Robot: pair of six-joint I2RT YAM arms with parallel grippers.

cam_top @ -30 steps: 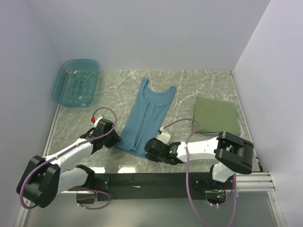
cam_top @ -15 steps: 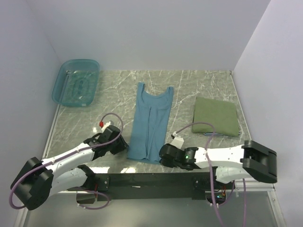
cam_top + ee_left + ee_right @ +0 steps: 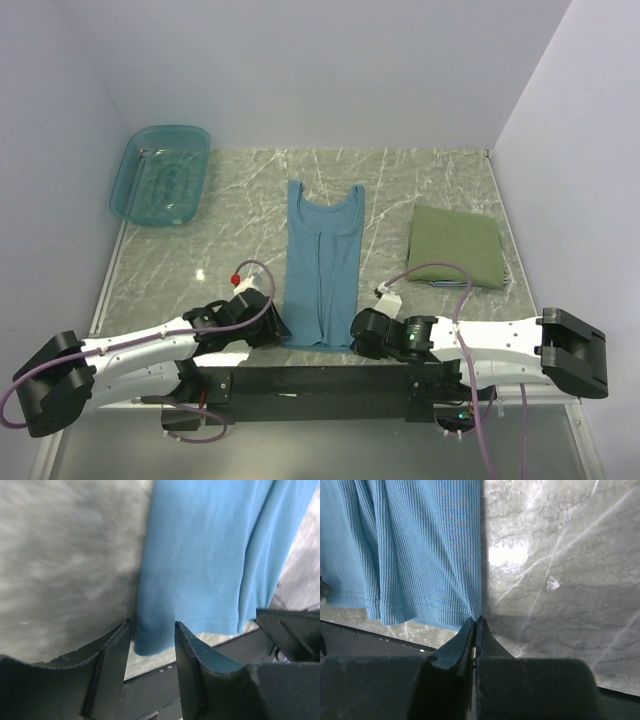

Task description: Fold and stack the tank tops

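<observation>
Pinching teal top (image 3: 322,270) at its near-right hem corner with right hand (image 3: 475,622), clamped tight. Straddling the near-left corner with left hand (image 3: 152,630), fingers apart, not gripping. Stretched flat mid-surface (image 3: 420,170), straps far. Off right, folded green top (image 3: 456,246). Far left, basin (image 3: 120,185): can't tell what's inside.

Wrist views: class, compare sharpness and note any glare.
Left wrist: the marble table is smeared with blur, the teal tank top soft. Right wrist: the top's ribbing is crisp; a bright glare patch sits on the table beside it.
</observation>
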